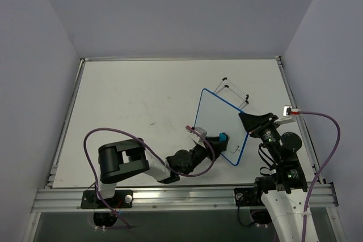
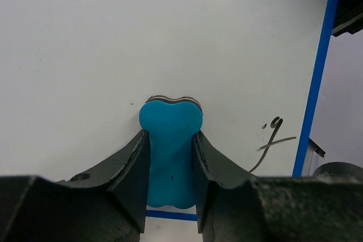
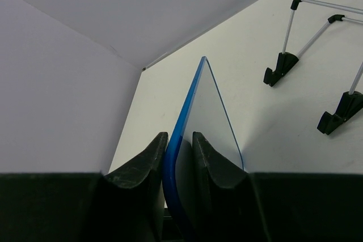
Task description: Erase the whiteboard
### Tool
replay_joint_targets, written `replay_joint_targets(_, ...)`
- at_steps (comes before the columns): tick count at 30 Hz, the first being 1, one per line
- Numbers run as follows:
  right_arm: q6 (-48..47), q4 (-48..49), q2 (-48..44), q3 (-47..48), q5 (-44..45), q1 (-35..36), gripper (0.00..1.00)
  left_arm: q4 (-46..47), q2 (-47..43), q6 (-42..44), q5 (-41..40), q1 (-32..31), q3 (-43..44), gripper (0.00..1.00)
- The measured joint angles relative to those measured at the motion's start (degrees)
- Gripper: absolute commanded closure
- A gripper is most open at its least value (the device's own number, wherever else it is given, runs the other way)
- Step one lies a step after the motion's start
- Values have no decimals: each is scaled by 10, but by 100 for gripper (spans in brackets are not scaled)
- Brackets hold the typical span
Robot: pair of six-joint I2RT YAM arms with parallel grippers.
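Note:
The whiteboard [image 1: 218, 123], white with a blue rim, is held tilted above the table. My right gripper [image 1: 249, 122] is shut on its right edge; in the right wrist view the blue rim [image 3: 182, 126] sits clamped between the fingers of that gripper [image 3: 177, 151]. My left gripper [image 1: 218, 140] is shut on the blue bone-shaped eraser [image 2: 170, 151], whose tip presses against the board face [image 2: 113, 43]. A small dark scribble [image 2: 272, 140] remains near the board's right rim, to the right of the eraser. It also shows in the top view [image 1: 235, 149].
The wire stand legs [image 1: 235, 90] with black feet lie on the table behind the board, also in the right wrist view [image 3: 309, 43]. Grey walls enclose the table on three sides. A purple cable loops from the left arm [image 1: 122, 162].

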Motion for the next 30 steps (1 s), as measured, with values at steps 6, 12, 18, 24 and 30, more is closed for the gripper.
replay_joint_targets(6, 0, 4, 0, 3, 1, 0, 100, -9, 1, 16, -18, -19, 20, 98)
replay_joint_targets(12, 0, 4, 0, 9, 1, 0, 100, -13, 0, 47, -16, -59, 59, 98)
replay_joint_targets(18, 2, 4, 0, 9, -3, 0, 100, -13, -2, 66, -8, -73, 64, 98)
replay_joint_targets(24, 12, 6, 0, 9, -5, 0, 100, -11, -2, 82, 0, -72, 64, 98)
replay_joint_targets(30, 13, 8, -2, 9, -4, 0, 100, -12, -2, 85, 14, -61, 64, 98)
